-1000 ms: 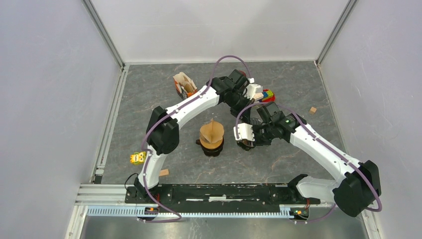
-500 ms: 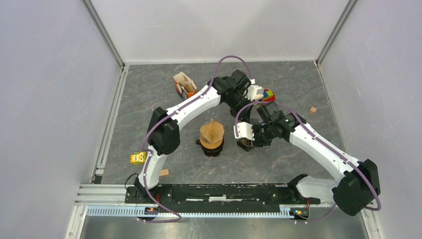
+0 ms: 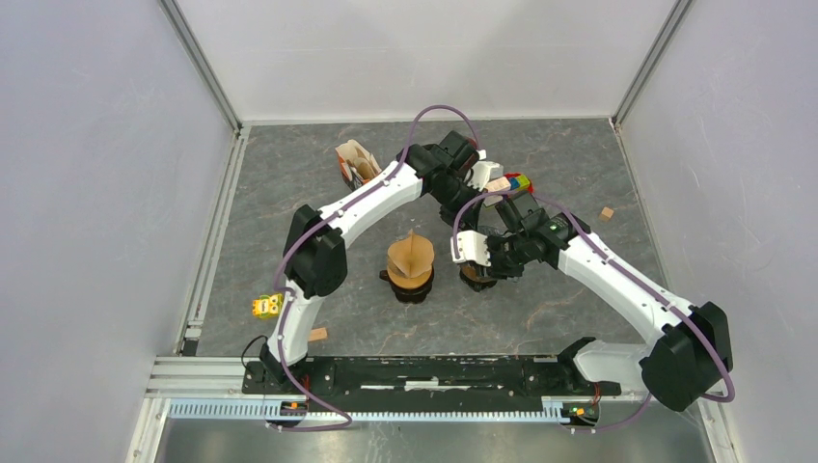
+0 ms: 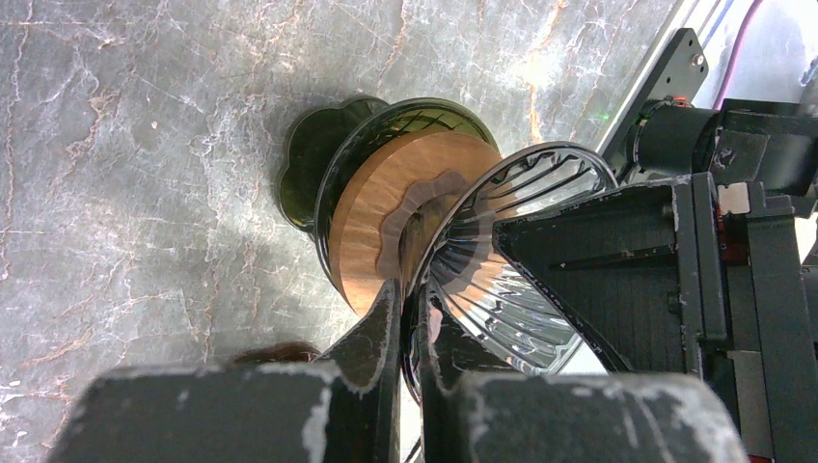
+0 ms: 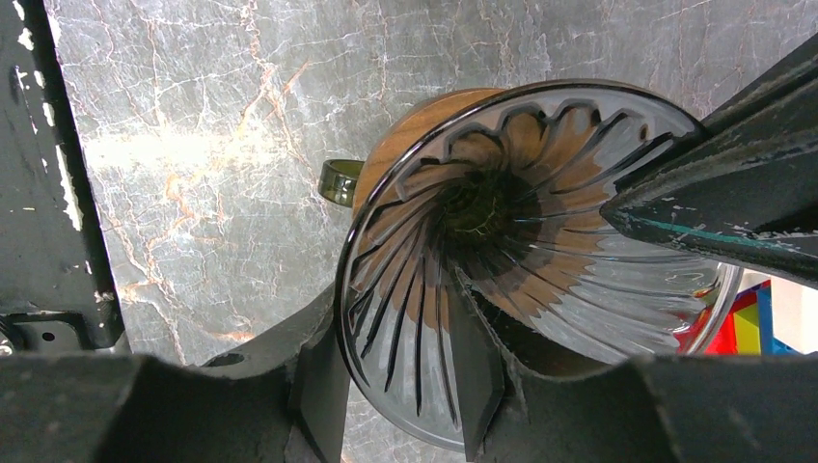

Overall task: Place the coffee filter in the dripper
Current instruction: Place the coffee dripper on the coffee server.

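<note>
A glass dripper (image 5: pixel 540 251) is held above a dark green vessel with a wooden collar (image 4: pixel 371 207) that stands on the marble table, right of centre (image 3: pixel 479 278). My left gripper (image 4: pixel 410 299) comes down from behind and is shut on the dripper's rim. My right gripper (image 5: pixel 397 338) straddles the near rim, one finger inside the bowl and one outside, open with a gap around the glass. The bowl shows only bare ribbed glass. To the left, a tan paper cone that looks like the coffee filter (image 3: pixel 411 257) sits on a dark round stand, apart from both grippers.
An orange and white box of papers (image 3: pixel 355 164) stands at the back left. A multicoloured block toy (image 3: pixel 519 182) lies just behind the arms. A small wooden cube (image 3: pixel 606 213), a yellow toy (image 3: pixel 266 306) and a wooden chip (image 3: pixel 317 335) lie around. Walls enclose three sides.
My right gripper's jaws have widened around the dripper's rim and shifted slightly left. The left wrist has swung a little to the left, still holding the rim.
</note>
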